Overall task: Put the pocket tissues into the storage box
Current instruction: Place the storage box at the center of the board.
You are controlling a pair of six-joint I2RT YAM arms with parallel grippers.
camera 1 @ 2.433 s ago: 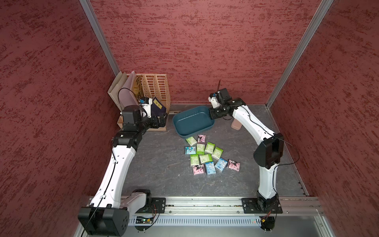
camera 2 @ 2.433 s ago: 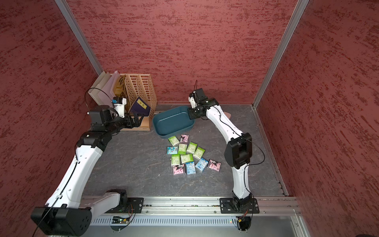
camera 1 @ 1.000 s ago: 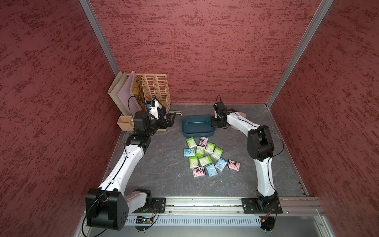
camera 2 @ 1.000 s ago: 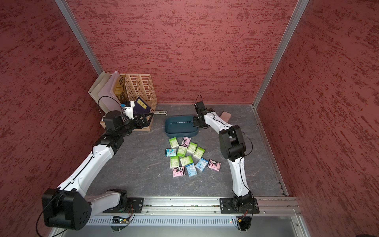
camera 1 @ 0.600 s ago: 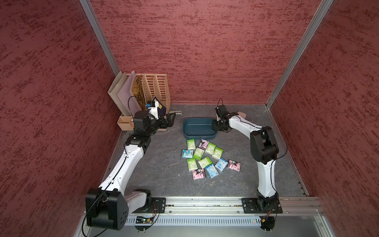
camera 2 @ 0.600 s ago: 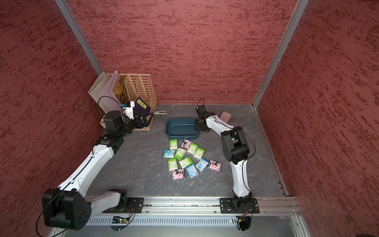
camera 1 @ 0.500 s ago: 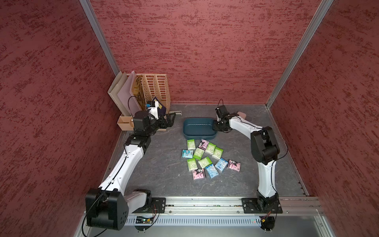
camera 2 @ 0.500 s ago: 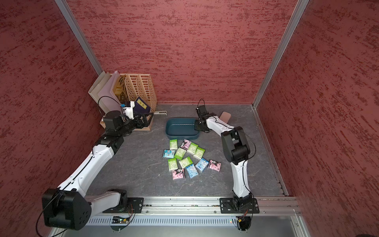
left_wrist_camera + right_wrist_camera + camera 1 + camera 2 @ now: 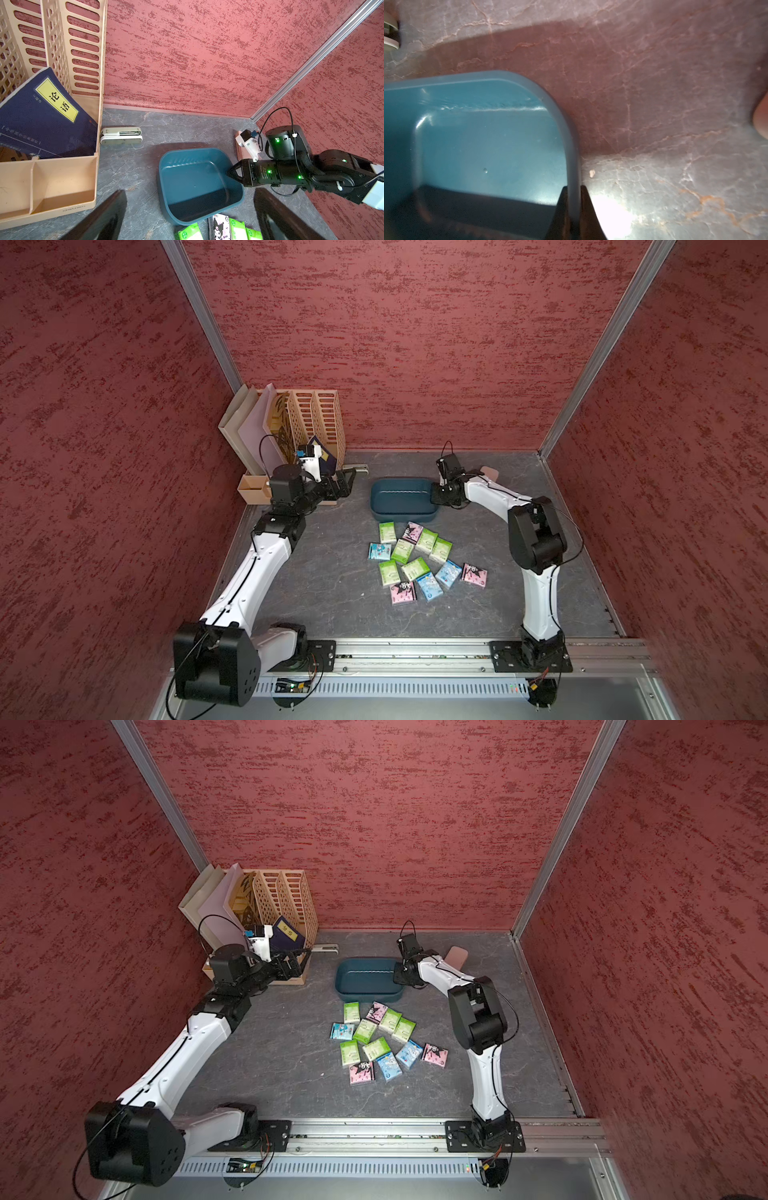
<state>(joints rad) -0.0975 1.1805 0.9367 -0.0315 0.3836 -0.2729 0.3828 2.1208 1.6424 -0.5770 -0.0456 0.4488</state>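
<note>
Right tool (image 9: pixel 573 189) on storage box (image 9: pixel 488 135) (rim)

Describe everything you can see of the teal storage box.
The storage box is a dark teal, shallow, rounded-rectangle tub, seemingly glossy plastic, thick-rimmed. It sits upright and empty on the grey table, toward its far side. The right hand is shut on one end wall, a finger inside, a finger outside. The pocket tissues lie just in front.

Red textured walls (image 9: pixel 395 344) enclose a grey, veined bench (image 9: pixel 332 593) on three sides. Aluminium posts (image 9: pixel 202 310) stand at its far corners; a metal rail (image 9: pixel 415 649) edges its near side.
</note>
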